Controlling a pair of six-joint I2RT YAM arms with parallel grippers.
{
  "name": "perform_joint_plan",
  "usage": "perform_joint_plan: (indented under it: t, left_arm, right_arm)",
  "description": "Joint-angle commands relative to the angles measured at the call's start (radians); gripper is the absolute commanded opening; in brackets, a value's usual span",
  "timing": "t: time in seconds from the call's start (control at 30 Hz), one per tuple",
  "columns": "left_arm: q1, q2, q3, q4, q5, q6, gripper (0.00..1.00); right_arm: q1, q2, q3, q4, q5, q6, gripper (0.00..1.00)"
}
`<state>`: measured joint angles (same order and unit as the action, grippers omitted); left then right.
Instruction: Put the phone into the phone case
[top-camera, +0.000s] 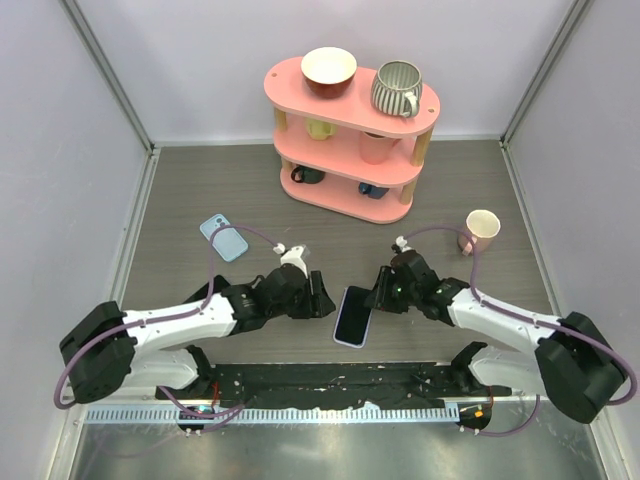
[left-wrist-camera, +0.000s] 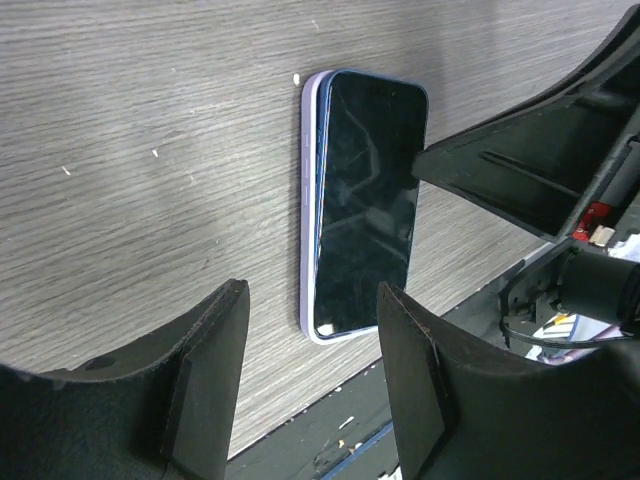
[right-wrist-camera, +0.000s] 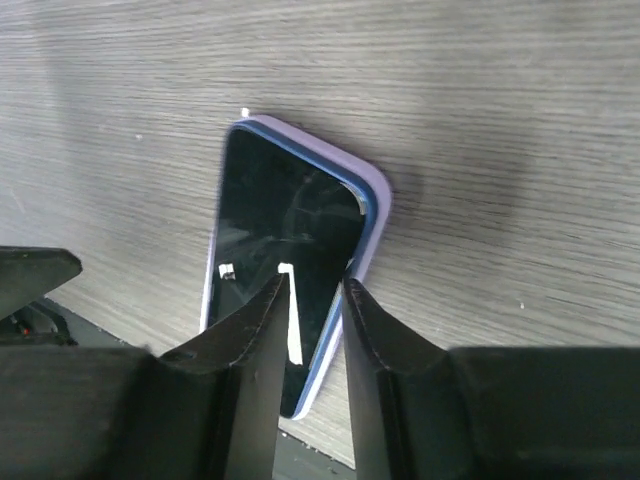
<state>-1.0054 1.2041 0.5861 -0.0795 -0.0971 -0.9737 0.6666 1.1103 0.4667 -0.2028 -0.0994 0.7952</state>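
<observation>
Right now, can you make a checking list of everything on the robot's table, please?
Surface: grey wood-grain table, a white speck by the phone.
Job's things: phone lies screen up in the lilac case; its blue edge shows above the rim, so it may not be fully seated.
Clutter: light blue case-like item, pink cup, pink shelf holding a bowl, a striped mug and more cups.
Grippers: left gripper open beside the phone; right gripper almost closed, tips at the phone's edge.
Cables: purple cable loops along each arm.
Surroundings: pale walls; nothing else seen.
</observation>
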Motion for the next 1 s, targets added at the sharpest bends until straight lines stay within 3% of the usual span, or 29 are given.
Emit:
perform_joint_plan:
  t: [0.0,0.13,0.63,0.77,0.97]
  left_arm:
    - [0.007,0.047,0.018,0.021,0.011,0.023,0.57]
    - [0.007,0.075,0.018,0.015,0.013,0.024,0.56]
    - [0.022,0.138,0.07,-0.089,-0.061,0.056,0.59]
    - [0.051,0.144,0.058,-0.057,-0.009,0.058,0.61]
    - [0.146,0.204,0.017,0.035,0.094,0.033,0.61]
  right_arm:
    - [0.017,0.101,-0.048,0.138,-0.014,0.024,0.3]
    - [0.056,0.166,-0.046,0.151,0.032,0.006,0.2]
    - [0.088,0.381,0.112,0.059,0.156,-0.113,0.1]
    - [0.105,0.416,0.115,0.066,0.178,-0.109,0.06]
    - [0.107,0.335,0.122,0.103,0.122,-0.085,0.33]
